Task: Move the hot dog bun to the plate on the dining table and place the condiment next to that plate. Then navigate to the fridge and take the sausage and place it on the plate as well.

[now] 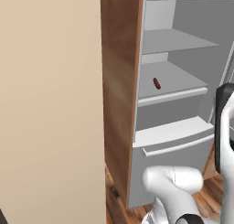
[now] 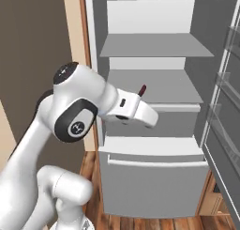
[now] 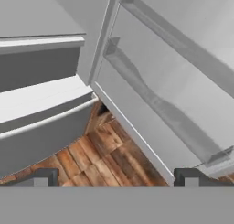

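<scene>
The fridge [image 2: 154, 107] stands open, a grey cavity with pale shelves stacked one above another and a wide drawer front [image 2: 154, 177] at the bottom. Its open door [image 3: 173, 81] swings out on the right, with clear door racks running along its inner face. A reddish-brown wooden cabinet panel [image 1: 121, 81] flanks the fridge on its left side, and beyond that is a plain beige wall [image 1: 50, 104]. The floor [image 3: 105, 159] below is brown wood planking, visible under the drawer and beside the door.

The sausage [image 1: 156, 83] lies on the middle shelf [image 1: 176, 81], toward that shelf's left half and set back from its front lip. It is a short dark red cylinder lying flat; in the left base view its long axis runs roughly front to back, leaning a little to the side, with one end toward the shelf's front edge. In the right base view only its reddish end [image 2: 142, 90] peeks up above the arm's white forearm.

The gripper [image 3: 116, 177] looks down past the drawer front toward the floor and the foot of the door. Its jaws stand spread wide with nothing between them, well apart from the sausage.
</scene>
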Robot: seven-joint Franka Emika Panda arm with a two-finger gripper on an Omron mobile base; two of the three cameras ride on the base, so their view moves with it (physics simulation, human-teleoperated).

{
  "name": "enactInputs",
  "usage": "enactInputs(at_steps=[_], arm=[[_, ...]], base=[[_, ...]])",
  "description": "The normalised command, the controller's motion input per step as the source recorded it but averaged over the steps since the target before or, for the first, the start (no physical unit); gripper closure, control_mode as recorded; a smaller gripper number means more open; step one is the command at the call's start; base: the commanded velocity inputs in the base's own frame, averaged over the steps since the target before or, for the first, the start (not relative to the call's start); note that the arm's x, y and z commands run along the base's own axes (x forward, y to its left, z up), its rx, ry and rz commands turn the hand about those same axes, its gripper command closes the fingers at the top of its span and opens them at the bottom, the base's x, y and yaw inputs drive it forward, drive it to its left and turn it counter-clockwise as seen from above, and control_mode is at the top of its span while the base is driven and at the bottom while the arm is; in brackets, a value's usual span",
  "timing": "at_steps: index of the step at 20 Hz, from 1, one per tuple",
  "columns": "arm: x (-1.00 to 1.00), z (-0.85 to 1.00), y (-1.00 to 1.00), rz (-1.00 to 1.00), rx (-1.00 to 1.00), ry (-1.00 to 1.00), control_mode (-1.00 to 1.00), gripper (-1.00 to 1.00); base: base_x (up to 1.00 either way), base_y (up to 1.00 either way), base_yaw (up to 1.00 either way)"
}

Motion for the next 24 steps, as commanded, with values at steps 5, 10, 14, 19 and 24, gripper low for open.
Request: enactInputs(at_steps=[5,10,14,19,24], arm=[[-0.02,0.1,1.0,0.34,0.06,0.0,-1.0,-1.0],[-0.07,0.01,1.0,0.28,0.06,0.0,-1.0,-1.0],[-0.14,-0.01,0.72,0.17,0.01,0.0,-1.0,-1.0],[0.0,-0.02,0.03,0.02,0.0,0.0,1.0,-1.0],[0.0,0.0,0.0,0.0,0.0,0.0,1.0,-1.0]], base=[[0.0,0.0,0.0],[0.0,0.0,0.0],[0.0,0.0,0.0],[0.12,-0.25,0.01],[0.59,-0.99,0.06]])
